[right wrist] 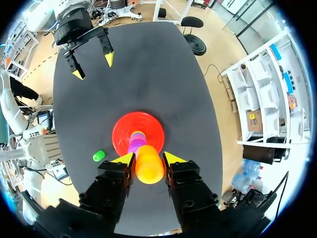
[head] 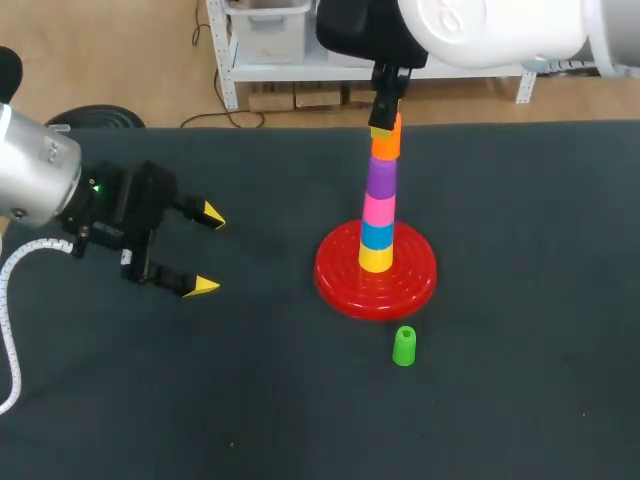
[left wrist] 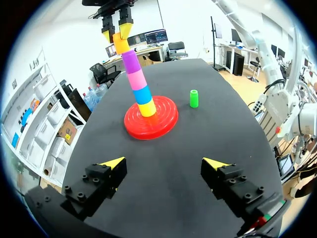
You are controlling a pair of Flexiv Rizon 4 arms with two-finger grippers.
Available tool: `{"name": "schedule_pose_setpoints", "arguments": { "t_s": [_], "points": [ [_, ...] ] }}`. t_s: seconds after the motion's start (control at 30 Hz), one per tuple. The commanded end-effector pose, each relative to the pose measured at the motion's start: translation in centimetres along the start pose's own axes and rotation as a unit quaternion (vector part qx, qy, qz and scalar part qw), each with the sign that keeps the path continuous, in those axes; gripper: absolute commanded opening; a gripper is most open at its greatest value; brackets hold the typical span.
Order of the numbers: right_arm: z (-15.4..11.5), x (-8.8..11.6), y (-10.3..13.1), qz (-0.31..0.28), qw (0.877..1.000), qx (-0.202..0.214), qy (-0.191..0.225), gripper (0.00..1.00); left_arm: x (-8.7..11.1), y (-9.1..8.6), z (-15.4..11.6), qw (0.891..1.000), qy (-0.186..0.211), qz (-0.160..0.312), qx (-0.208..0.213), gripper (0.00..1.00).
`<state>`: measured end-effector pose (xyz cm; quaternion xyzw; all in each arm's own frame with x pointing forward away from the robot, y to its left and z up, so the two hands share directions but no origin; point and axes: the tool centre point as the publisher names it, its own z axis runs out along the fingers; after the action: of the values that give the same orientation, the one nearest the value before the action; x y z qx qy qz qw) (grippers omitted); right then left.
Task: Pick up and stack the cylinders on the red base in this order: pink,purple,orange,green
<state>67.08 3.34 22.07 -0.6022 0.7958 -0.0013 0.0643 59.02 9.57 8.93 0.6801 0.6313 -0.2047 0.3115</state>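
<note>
A red base [head: 418, 278] holds a stack of cylinders: yellow at the bottom, then blue, pink [head: 378, 209], purple [head: 380, 176] and orange [head: 386, 141] on top. My right gripper [head: 385, 121] comes down from above and is shut on the orange cylinder [right wrist: 148, 163], both fingers against its sides. The green cylinder [head: 404, 346] stands alone on the mat in front of the base, also seen as the green cylinder [left wrist: 194, 98] past the base [left wrist: 166, 116]. My left gripper [head: 206, 250] rests open to the left, well away from the stack, with nothing between its fingers.
The dark mat [head: 520, 400] covers the whole table. A white cable [head: 8, 310] hangs from my left arm near the left edge.
</note>
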Motion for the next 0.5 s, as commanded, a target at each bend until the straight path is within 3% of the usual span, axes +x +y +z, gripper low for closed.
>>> {"name": "schedule_pose_setpoints", "arguments": {
  "t_s": [0.03, 0.5],
  "points": [
    [0.2, -0.1, -0.1, 0.000, 1.000, -0.001, 0.000, 0.00, 0.1, 0.1, 0.0, 1.000, -0.001, 0.001, 0.000, 1.00],
    [-0.9, -0.1, 0.5, -0.004, 1.000, 0.011, 0.003, 0.00, 0.1, 0.1, 0.0, 1.000, -0.001, 0.001, 0.000, 1.00]
  ]
}}
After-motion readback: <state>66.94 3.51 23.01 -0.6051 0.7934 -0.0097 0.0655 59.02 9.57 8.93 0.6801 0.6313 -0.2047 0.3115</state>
